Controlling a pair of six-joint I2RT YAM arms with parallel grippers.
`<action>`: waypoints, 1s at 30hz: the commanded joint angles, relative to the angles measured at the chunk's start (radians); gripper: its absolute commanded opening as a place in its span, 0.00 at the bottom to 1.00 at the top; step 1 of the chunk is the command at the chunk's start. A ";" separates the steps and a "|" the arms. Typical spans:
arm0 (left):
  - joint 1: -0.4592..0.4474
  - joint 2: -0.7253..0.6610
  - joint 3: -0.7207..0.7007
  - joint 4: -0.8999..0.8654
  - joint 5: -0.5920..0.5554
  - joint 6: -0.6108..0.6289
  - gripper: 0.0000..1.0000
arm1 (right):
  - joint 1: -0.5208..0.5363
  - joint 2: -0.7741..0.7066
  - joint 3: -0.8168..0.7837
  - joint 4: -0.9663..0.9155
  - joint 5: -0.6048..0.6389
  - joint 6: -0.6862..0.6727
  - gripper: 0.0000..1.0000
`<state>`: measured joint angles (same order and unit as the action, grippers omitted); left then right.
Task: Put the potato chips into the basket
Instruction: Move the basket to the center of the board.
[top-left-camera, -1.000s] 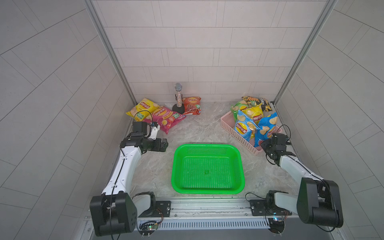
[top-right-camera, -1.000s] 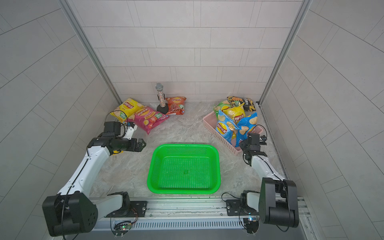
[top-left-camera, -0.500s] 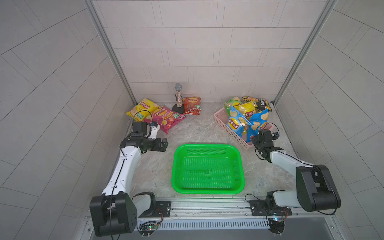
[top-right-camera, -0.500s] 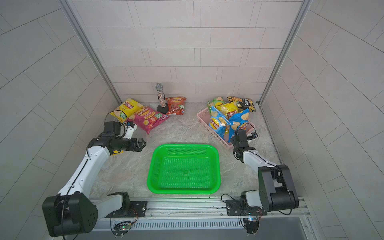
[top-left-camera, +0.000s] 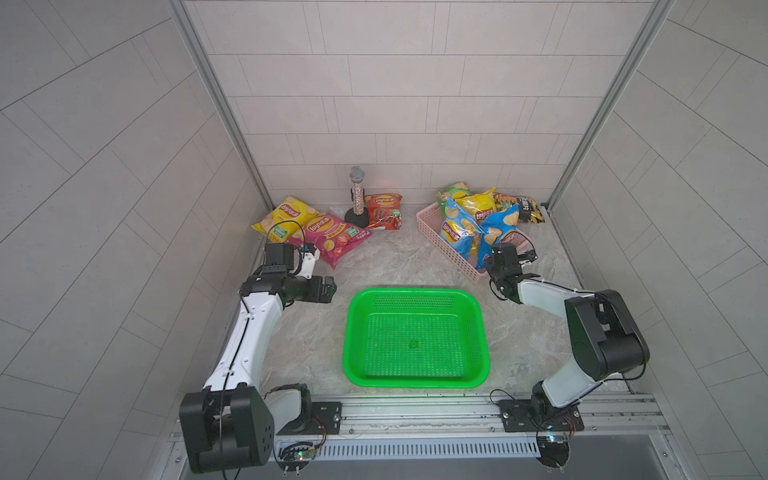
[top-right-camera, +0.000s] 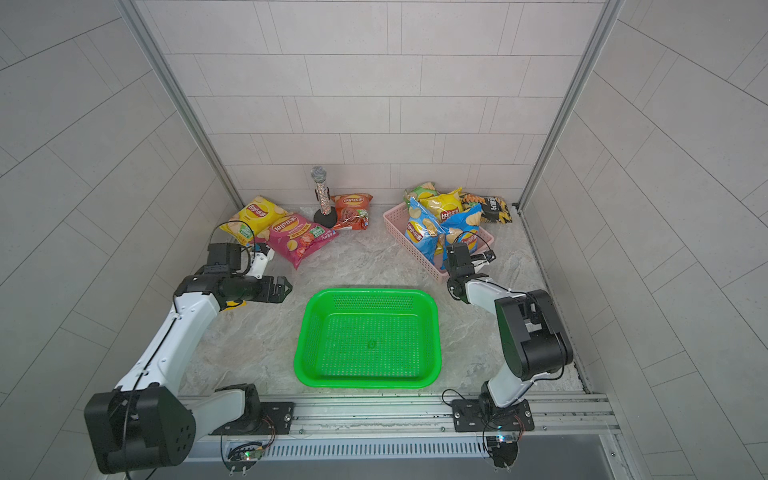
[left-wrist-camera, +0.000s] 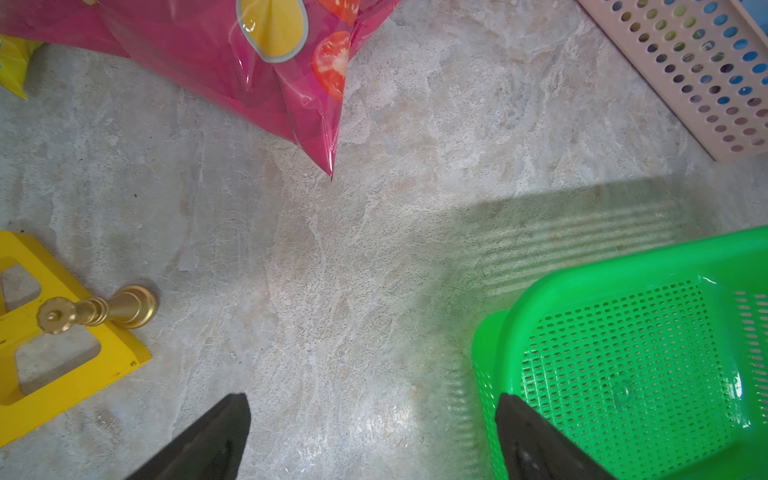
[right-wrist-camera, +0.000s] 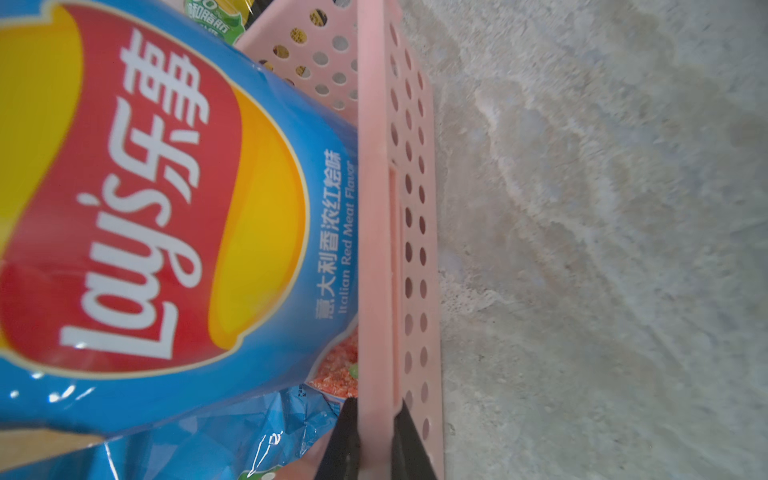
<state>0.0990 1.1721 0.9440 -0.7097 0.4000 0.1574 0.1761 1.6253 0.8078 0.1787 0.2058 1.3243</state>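
Right wrist view: the right fingers are clamped on the rim of the pink basket, one finger inside the wall and one outside. Just inside them a blue bag of potato chips leans on that wall, its long axis running along the rim away from the fingers. A second blue bag lies crumpled beneath it. Outside the fingers is bare desk. In a top view both blue bags stand nearly upright, with a green bag behind them, and a black bag lies on the desk past the basket's far end.

The left fingers are spread wide over bare desk. One fingertip overlaps a corner of the green basket. Ahead lies a magenta bag, flat, one corner pointing back at the gap between the fingers. Off to the other side sits a yellow triangular piece with a brass-coloured knob across it. Farther ahead, in a top view, a yellow bag, a microphone and a red bag line the back wall.
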 joint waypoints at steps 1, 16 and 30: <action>0.007 -0.015 -0.004 -0.001 0.007 0.005 1.00 | 0.013 0.031 -0.010 -0.011 -0.013 0.052 0.00; 0.006 -0.010 -0.005 0.000 0.014 0.008 1.00 | -0.055 -0.226 -0.045 -0.154 -0.045 -0.188 0.66; 0.006 -0.009 0.003 -0.011 -0.006 0.035 1.00 | -0.395 -0.305 -0.019 -0.220 -0.228 -0.299 0.66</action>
<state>0.0990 1.1721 0.9440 -0.7086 0.4011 0.1734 -0.1928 1.2846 0.7368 -0.0246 0.0166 1.0748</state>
